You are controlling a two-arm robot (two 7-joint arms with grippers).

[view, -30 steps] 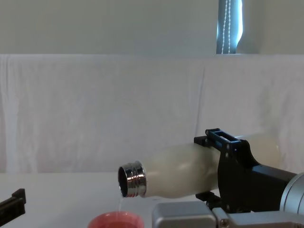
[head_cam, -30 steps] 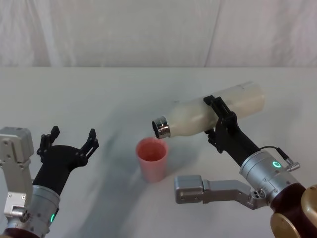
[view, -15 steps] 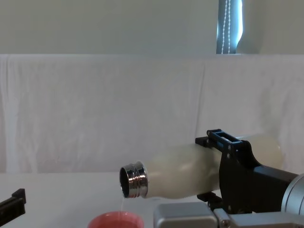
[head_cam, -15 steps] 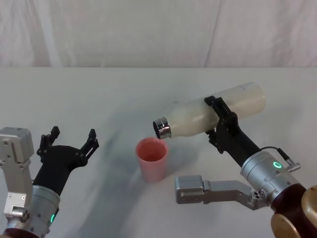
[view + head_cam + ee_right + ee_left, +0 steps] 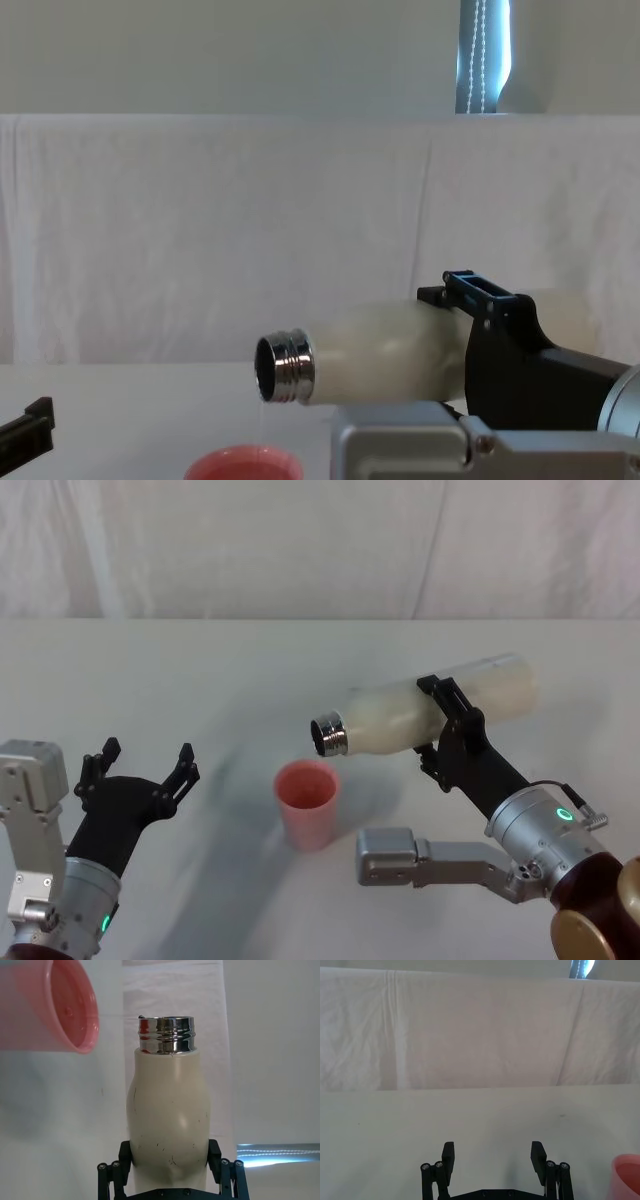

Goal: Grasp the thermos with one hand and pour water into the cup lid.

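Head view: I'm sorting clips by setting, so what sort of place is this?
Probably a staged robot test bench, not a kitchen: a plain white table backed by a draped white sheet, with just a thermos and pink cup lid.

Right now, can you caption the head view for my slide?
Right gripper holds the thermos nearly level, neck above the cup lid; left gripper waits open.

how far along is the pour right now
Done: the right gripper is shut on the thermos and has it tipped near level, silver neck above the cup lid. In hand: a thin stream falls from the neck in the chest view. Left: finish pouring and set the thermos upright. The left gripper waits open, to the left of the cup lid.
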